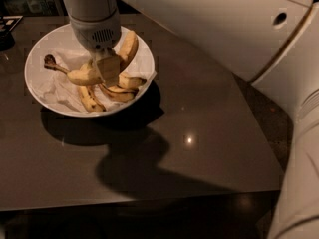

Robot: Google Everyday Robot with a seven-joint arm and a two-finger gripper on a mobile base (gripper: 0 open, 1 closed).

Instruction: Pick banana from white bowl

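Observation:
The white bowl (37, 59) stands on the dark table at the upper left, lined with crumpled white paper. The banana (82, 75) is long and curved, with its dark stem pointing left and its other end rising to the right behind the gripper. My gripper (105, 67) reaches straight down into the bowl and is shut on the banana at its middle; one pale finger (108, 69) shows in front of it. Shorter bananas (90, 99) lie underneath in the bowl.
The dark glossy table (199, 133) stretches right and toward the front edge. My white arm (209, 29) crosses the upper right and its shadow falls on the table. Dark objects sit at the far left edge (7, 26).

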